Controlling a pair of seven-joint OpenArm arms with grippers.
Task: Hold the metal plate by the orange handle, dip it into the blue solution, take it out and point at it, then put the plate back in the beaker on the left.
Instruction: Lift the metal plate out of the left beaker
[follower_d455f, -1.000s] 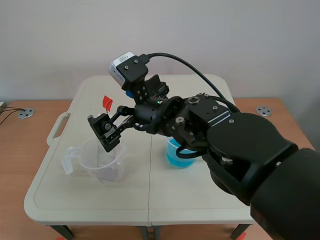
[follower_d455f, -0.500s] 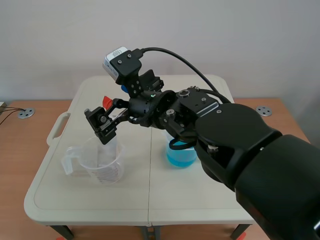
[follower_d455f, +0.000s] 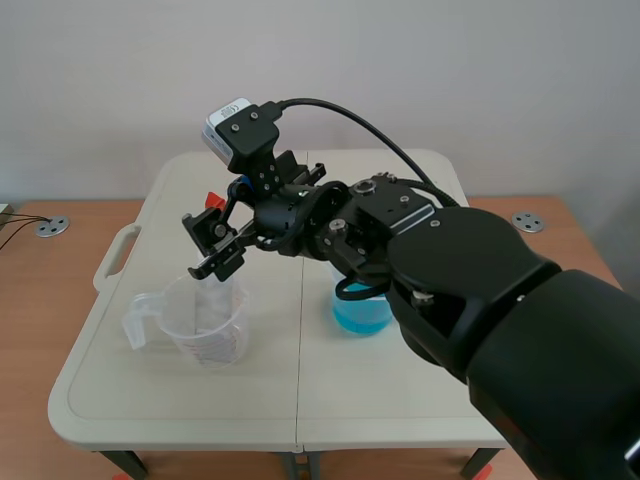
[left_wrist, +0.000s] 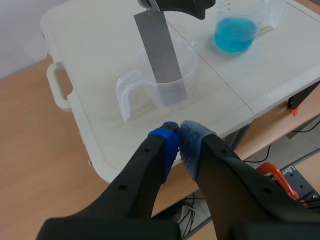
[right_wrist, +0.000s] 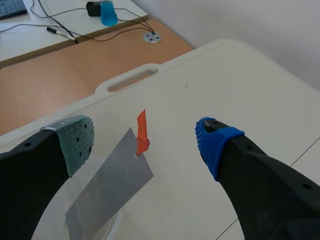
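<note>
The plate (left_wrist: 159, 47) stands tilted in the left beaker (left_wrist: 172, 92); the other beaker (left_wrist: 235, 35), holding solution, sits to its right on the table (follower_d455f: 300, 395).

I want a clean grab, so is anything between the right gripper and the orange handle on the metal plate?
Nothing visible is. The right gripper is open over the clear beaker, and its wrist view shows the orange handle unobstructed between the fingers, atop the metal plate standing in that beaker.

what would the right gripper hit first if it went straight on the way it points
Probably the small orange handle on the flat grey metal plate leaning in the clear plastic beaker: it lies just ahead, between the right gripper's open fingers, though depth is unclear.
</note>
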